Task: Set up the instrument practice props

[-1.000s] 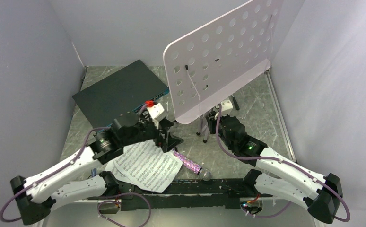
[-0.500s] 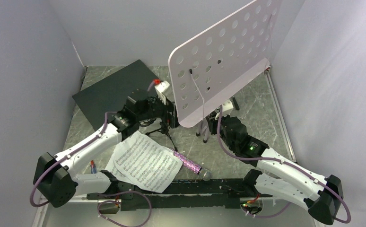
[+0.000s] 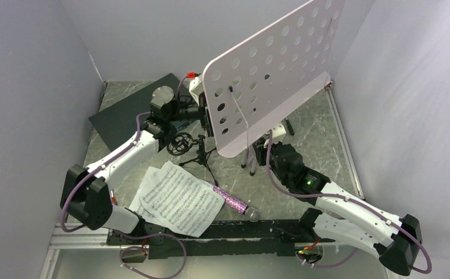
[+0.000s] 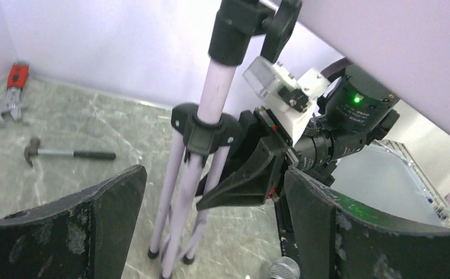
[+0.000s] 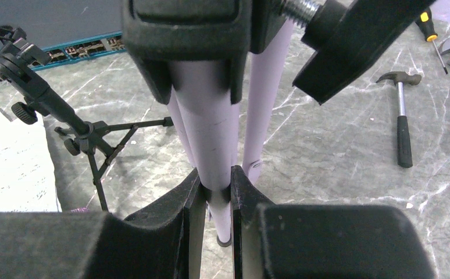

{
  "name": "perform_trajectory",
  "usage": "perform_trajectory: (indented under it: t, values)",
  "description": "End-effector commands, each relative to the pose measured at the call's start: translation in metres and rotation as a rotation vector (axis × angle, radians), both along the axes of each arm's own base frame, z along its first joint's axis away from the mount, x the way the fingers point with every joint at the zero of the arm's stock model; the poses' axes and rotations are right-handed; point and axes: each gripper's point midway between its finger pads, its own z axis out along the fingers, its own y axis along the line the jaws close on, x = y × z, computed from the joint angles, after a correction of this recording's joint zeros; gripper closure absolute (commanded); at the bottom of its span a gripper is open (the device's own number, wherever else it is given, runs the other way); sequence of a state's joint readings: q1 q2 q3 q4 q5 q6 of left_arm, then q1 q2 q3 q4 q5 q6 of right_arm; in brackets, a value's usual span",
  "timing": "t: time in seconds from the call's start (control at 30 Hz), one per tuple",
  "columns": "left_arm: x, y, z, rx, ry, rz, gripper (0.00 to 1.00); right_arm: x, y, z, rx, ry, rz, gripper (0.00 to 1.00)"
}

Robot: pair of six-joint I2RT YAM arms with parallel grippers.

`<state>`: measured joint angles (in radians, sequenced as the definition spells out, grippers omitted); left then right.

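The pale-lilac perforated music stand [image 3: 272, 72] stands on its tripod [image 3: 249, 158] at mid table. My right gripper [image 3: 262, 152] is shut on one tripod leg [image 5: 217, 174]. My left gripper [image 3: 206, 119] is open beside the plate's left edge, with the tripod legs [image 4: 179, 197] ahead between its fingers [image 4: 350, 232], not touching them. The black mic stand [image 3: 189, 145] stands free on the table and also shows in the right wrist view [image 5: 54, 107]. The two sheet-music pages [image 3: 179, 200] and the purple microphone [image 3: 233, 203] lie near the front.
A dark flat box [image 3: 132, 113] with a teal edge [image 5: 77, 47] lies at the back left. A hammer [image 4: 65, 154] and a red tool [image 4: 14, 87] lie behind the stand; the hammer [image 5: 403, 122] and a screwdriver [image 5: 429, 23] show in the right wrist view. Walls close in on three sides.
My left arm swung from the sheet music and mic stand back to the music stand's left side. The mic stand now stands free. The right gripper has held the tripod throughout.
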<state>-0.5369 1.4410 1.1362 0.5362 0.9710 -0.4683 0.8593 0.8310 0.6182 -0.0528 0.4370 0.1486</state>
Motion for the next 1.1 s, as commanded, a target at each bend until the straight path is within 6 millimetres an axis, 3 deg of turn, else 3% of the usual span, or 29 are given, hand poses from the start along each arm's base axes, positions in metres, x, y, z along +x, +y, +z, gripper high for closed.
perform_trajectory:
  t: [0.0, 0.23, 0.5, 0.57, 0.73, 0.93, 1.07]
  values:
    - [-0.005, -0.007, 0.039, -0.083, -0.152, -0.115, 0.06, -0.005, 0.0, -0.005, -0.036, 0.023, 0.015, 1.0]
    - [0.011, -0.03, 0.04, -0.095, -0.092, -0.209, 0.09, -0.005, 0.0, -0.005, -0.043, 0.023, 0.015, 1.0]
    - [-0.009, -0.065, 0.033, -0.073, -0.192, -0.253, 0.14, -0.005, 0.001, -0.006, -0.045, 0.021, 0.018, 1.0]
    - [-0.007, -0.071, 0.033, -0.071, -0.217, -0.21, 0.16, -0.006, 0.002, -0.007, -0.046, 0.022, 0.02, 1.0]
    - [0.002, -0.074, 0.038, -0.097, -0.252, -0.134, 0.24, -0.006, 0.003, -0.007, -0.046, 0.022, 0.028, 1.0]
    - [0.003, -0.077, 0.04, -0.113, -0.249, -0.151, 0.39, -0.006, 0.004, -0.008, -0.047, 0.024, 0.033, 1.0]
    - [0.002, -0.08, 0.041, -0.117, -0.243, -0.17, 0.44, -0.007, 0.005, -0.009, -0.049, 0.024, 0.035, 1.0]
